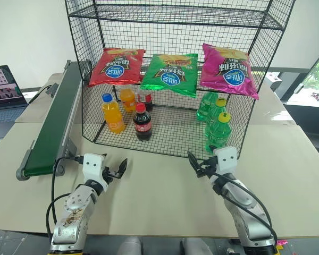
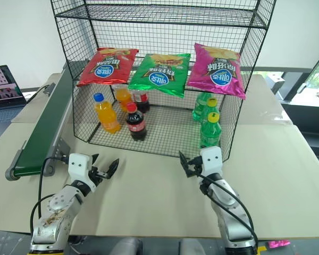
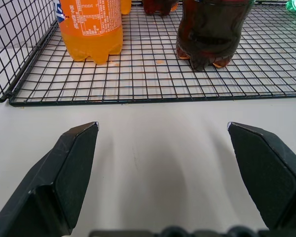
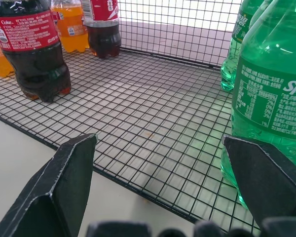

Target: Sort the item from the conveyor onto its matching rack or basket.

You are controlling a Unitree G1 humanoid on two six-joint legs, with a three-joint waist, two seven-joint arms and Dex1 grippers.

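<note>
The item, a small orange-drink bottle with a blue cap, stands upright at the front left of the bottom tier of the black wire rack. The dark green conveyor runs along the table's left side with nothing on its belt. My left gripper hovers open over the table just in front of the rack, empty; its wrist view has the item ahead and a little to one side. Open and empty too, my right gripper sits by the rack's front right.
On the bottom tier also stand a red-capped cola bottle, an orange-capped orange bottle, and green bottles at the right. Three chip bags lie on the tier above. A laptop sits far left.
</note>
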